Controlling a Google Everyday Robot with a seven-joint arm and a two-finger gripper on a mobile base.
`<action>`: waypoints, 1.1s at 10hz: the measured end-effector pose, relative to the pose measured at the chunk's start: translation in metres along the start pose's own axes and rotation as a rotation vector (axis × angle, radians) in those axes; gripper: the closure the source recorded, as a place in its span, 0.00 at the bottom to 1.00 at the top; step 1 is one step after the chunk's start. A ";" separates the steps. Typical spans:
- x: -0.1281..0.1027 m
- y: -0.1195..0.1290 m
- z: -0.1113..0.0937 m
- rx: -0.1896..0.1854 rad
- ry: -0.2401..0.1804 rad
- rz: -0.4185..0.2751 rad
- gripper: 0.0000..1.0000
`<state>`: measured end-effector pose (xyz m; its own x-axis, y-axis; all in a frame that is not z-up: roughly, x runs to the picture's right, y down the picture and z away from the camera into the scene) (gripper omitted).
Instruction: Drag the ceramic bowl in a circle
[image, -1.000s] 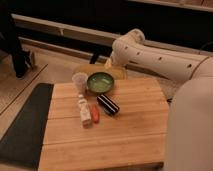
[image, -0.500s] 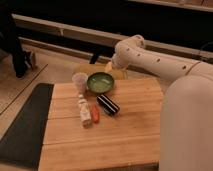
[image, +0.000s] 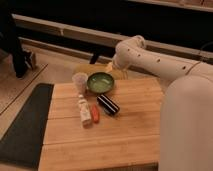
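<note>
The green ceramic bowl (image: 100, 82) sits upright at the far edge of the wooden table (image: 125, 135), with a darker rim and paler inside. A small translucent whitish cup (image: 79, 80) stands touching or just left of it. My gripper (image: 111, 67) hangs at the end of the white arm (image: 150, 57), just behind and right of the bowl, close to its far rim.
On the table in front of the bowl lie a black can on its side (image: 108, 105), a small orange item (image: 95, 113) and a pale bottle (image: 83, 111). A dark mat (image: 25, 125) covers the floor at left. A yellowish object (image: 90, 70) sits behind the bowl.
The arm has moved down a little, bringing the gripper closer to the bowl's far right rim. The bowl and other items have not moved.
</note>
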<state>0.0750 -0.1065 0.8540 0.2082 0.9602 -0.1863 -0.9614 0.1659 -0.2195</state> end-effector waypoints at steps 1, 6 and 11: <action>0.005 -0.011 0.010 0.001 0.019 0.016 0.35; 0.020 -0.018 0.087 -0.080 0.137 0.027 0.35; 0.049 -0.005 0.162 -0.156 0.314 -0.008 0.35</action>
<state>0.0603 -0.0243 1.0009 0.2844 0.8389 -0.4641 -0.9254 0.1137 -0.3615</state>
